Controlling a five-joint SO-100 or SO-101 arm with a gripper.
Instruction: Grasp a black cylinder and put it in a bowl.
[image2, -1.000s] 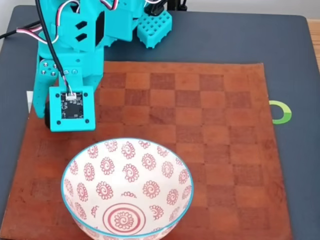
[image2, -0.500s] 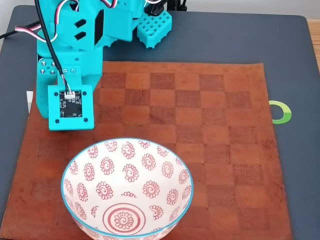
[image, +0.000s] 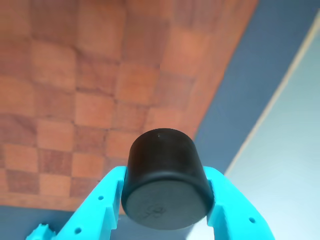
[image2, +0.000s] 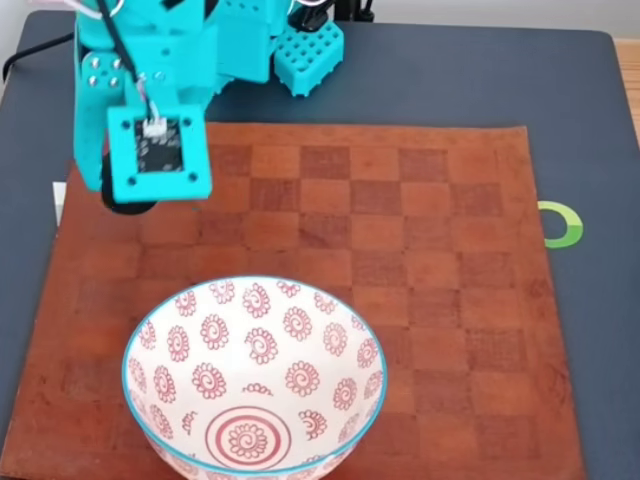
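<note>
In the wrist view the black cylinder (image: 165, 175) is clamped between my two turquoise fingers, its flat end facing the camera, so my gripper (image: 166, 192) is shut on it. It hangs above the chequered brown mat (image: 75, 100), near the mat's edge. In the fixed view, the turquoise arm's wrist block (image2: 158, 152) stands over the mat's upper left, and a dark sliver of the cylinder (image2: 130, 207) peeks out below it. The white bowl (image2: 300, 330), with red spirals and a light-blue rim, sits at the mat's lower middle, below and right of the gripper.
The brown chequered mat (image2: 400, 260) lies on a dark grey table (image2: 580, 120). The arm's base (image2: 300, 45) stands at the top left. A green ring mark (image2: 562, 224) sits at the mat's right edge. The mat's right half is bare.
The arm has lifted and drawn back toward its base with the cylinder. The wrist block now appears higher in the fixed view. The bowl has not moved.
</note>
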